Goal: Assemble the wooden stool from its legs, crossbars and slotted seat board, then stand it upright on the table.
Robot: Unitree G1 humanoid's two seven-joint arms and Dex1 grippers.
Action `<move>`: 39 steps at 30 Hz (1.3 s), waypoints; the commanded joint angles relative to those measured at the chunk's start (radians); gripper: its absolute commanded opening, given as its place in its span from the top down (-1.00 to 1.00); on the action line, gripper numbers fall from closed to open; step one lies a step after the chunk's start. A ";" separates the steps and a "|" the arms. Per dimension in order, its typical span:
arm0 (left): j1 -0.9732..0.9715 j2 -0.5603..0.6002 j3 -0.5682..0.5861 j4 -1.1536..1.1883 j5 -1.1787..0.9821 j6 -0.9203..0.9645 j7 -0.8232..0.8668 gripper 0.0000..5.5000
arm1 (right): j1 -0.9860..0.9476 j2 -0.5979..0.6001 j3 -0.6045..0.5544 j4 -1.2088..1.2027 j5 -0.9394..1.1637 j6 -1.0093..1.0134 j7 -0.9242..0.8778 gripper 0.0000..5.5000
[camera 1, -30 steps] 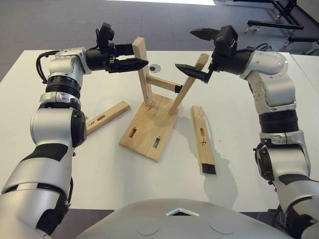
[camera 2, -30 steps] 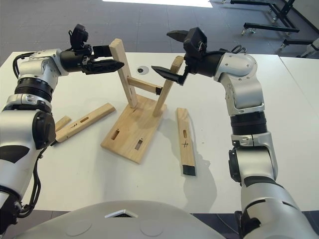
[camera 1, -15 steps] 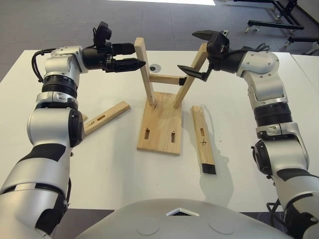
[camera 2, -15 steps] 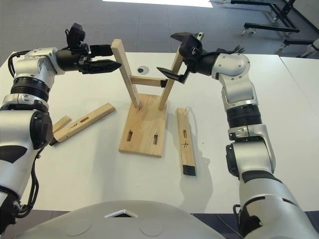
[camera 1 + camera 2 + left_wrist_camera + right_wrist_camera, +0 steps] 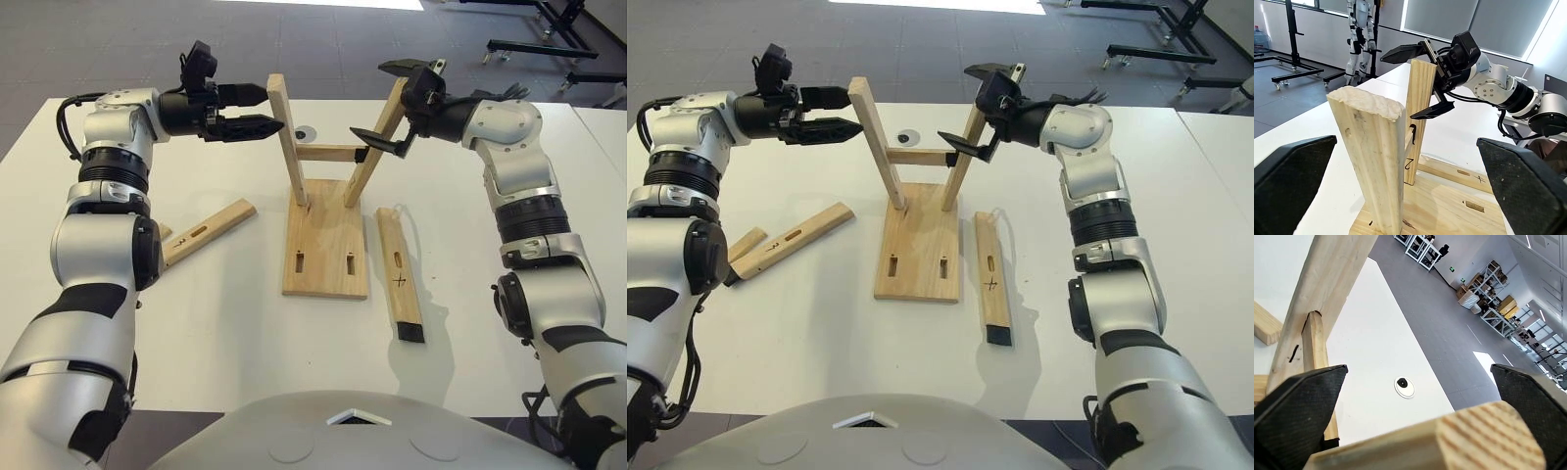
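Fingers open on both. Right gripper [image 5: 365, 99] straddles right upright leg [image 5: 370, 162] near its top; left upright leg [image 5: 291, 147] stands just ahead of left gripper [image 5: 275, 107].

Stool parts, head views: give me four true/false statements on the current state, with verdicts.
1. Two upright legs stand in the seat board, joined by a crossbar. True.
2. Every slot in the board is filled. False: two near slots are empty.
3. A loose leg lies on the table right of the board. True.
4. The right gripper is shut on a leg. False: its fingers are open, either side of an upright leg.
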 commanded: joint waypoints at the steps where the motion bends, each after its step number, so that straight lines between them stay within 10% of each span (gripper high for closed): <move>1: -0.002 0.020 0.030 -0.022 -0.011 -0.044 0.045 -0.91 | -0.012 0.013 -0.060 -0.105 0.126 0.105 0.049 -0.96; 11: 0.105 -0.016 0.228 -0.420 -0.177 -0.069 0.415 -0.91 | -0.036 0.051 -0.155 -0.201 0.278 0.319 -0.039 -0.96; 22: 0.135 -0.274 0.087 -0.533 0.028 -0.242 1.022 -0.91 | -0.034 0.150 -0.174 -0.257 0.311 0.397 -0.209 -0.96; 33: 0.114 -0.304 0.076 -0.612 -0.024 -0.154 1.083 -0.91 | -0.117 0.168 -0.208 -0.229 0.319 0.359 -0.256 -0.96; 39: 0.230 -0.367 0.017 -0.293 0.031 -0.221 1.039 -0.91 | -0.008 0.160 -0.098 -0.160 0.217 0.365 -0.220 -0.96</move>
